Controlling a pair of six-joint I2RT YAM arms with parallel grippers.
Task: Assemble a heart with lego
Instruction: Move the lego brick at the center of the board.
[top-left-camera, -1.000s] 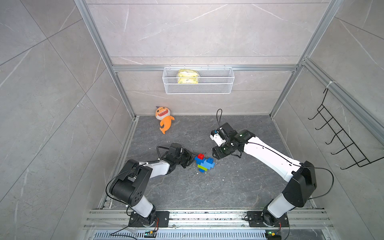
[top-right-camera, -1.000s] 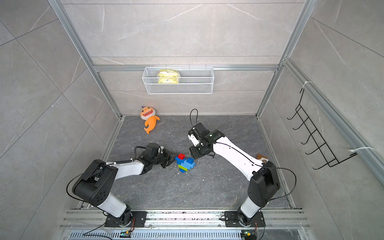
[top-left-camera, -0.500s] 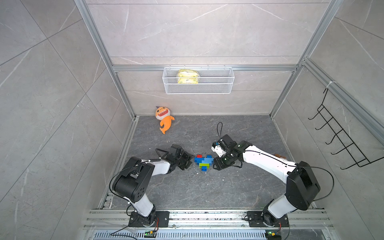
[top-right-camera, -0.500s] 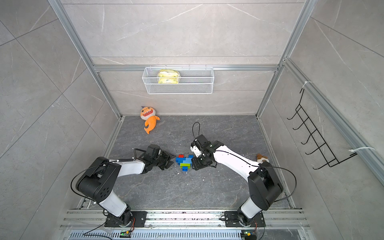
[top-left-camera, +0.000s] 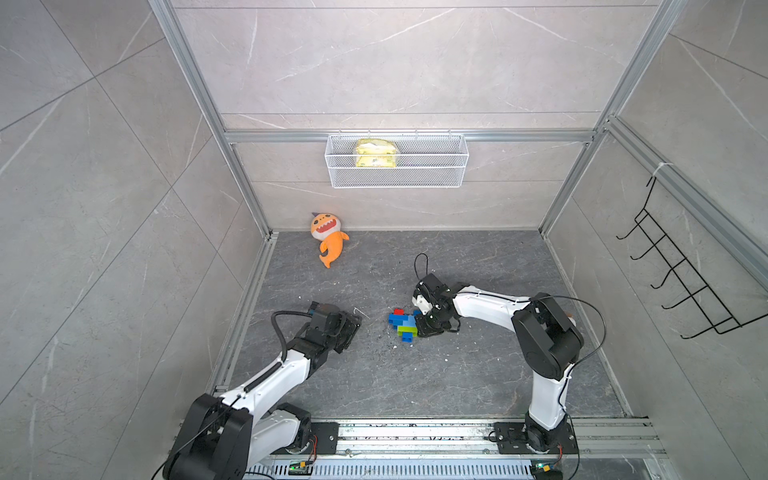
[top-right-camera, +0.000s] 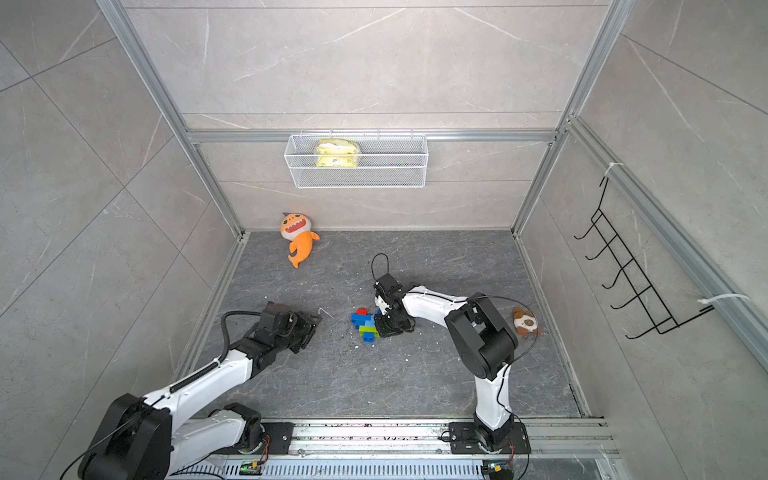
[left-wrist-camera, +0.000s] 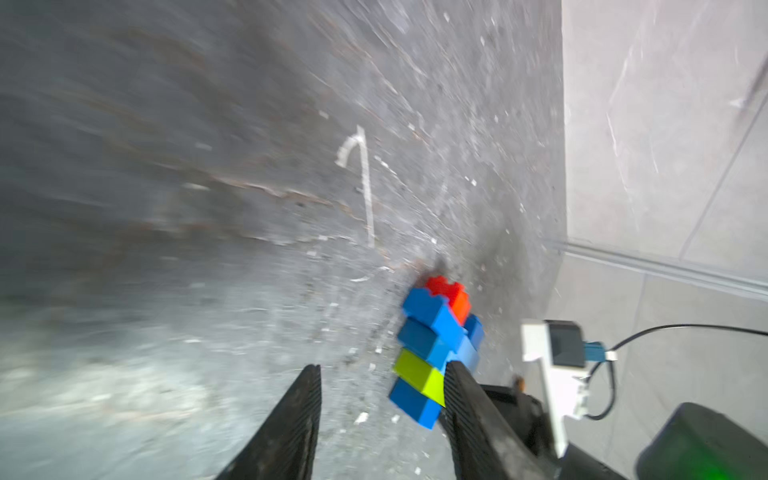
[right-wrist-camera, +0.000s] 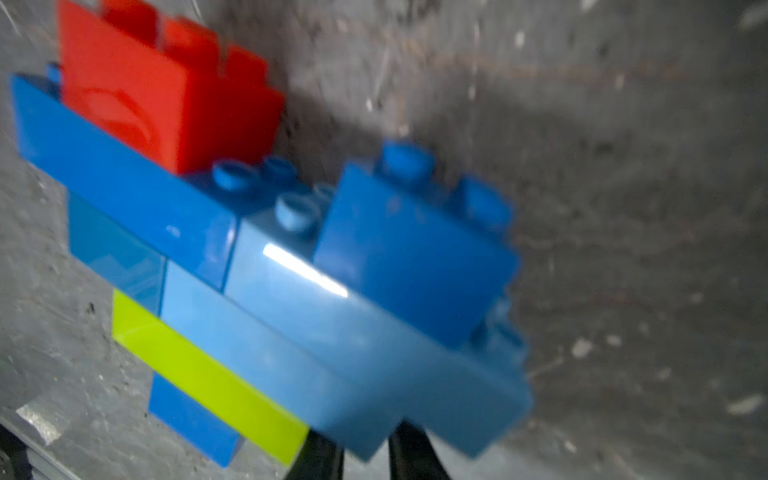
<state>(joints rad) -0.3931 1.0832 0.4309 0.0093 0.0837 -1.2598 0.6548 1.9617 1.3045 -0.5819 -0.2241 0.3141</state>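
Observation:
The heart (top-left-camera: 402, 325) (top-right-camera: 365, 325) is a stepped cluster of joined lego, mostly blue with a lime-green brick and a red one, lying mid-floor in both top views. My right gripper (top-left-camera: 420, 326) (top-right-camera: 379, 326) is at its right side. In the right wrist view the heart (right-wrist-camera: 291, 270) fills the frame, and the right gripper (right-wrist-camera: 365, 440) is shut on the edge of a blue brick. My left gripper (top-left-camera: 352, 328) (top-right-camera: 311, 327) stands apart to the heart's left. In the left wrist view the left gripper (left-wrist-camera: 380, 370) is open and empty, with the heart (left-wrist-camera: 432, 345) beyond one fingertip.
An orange plush fish (top-left-camera: 329, 239) lies at the back left by the wall. A small brown plush (top-right-camera: 524, 322) sits near the right wall. A wire basket (top-left-camera: 397, 174) with a yellow packet hangs on the back wall. A black hook rack (top-left-camera: 673, 274) hangs on the right wall.
My left gripper has opened, let go of the heart and drawn back to the left. The right gripper has come down from behind and closed on the heart's right side.

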